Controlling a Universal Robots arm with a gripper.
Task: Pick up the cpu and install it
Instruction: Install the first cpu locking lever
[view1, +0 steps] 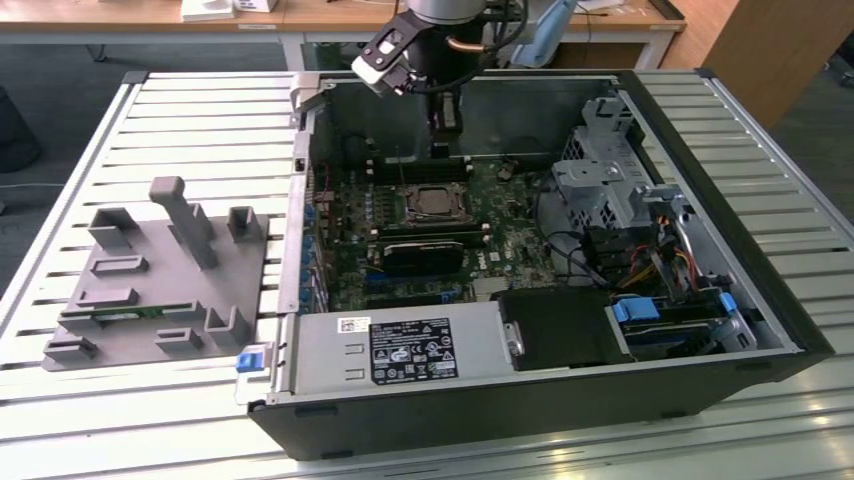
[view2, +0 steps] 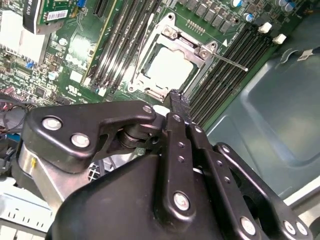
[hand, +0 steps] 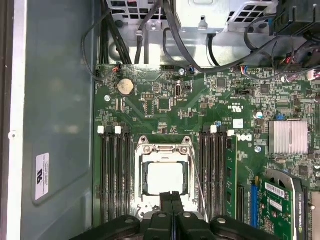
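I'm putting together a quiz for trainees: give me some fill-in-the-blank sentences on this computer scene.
The silver chip lies in its ___ on the green board.
The gripper hangs over that board, jaws ___.
The gripper holds ___.
In the exterior view, the grey stand sits ___ of the computer case.
Missing words: socket; shut; nothing; left.

in the first wrist view the gripper hides part of one edge of the cpu. in the exterior view the arm is cut off at the picture's top edge.
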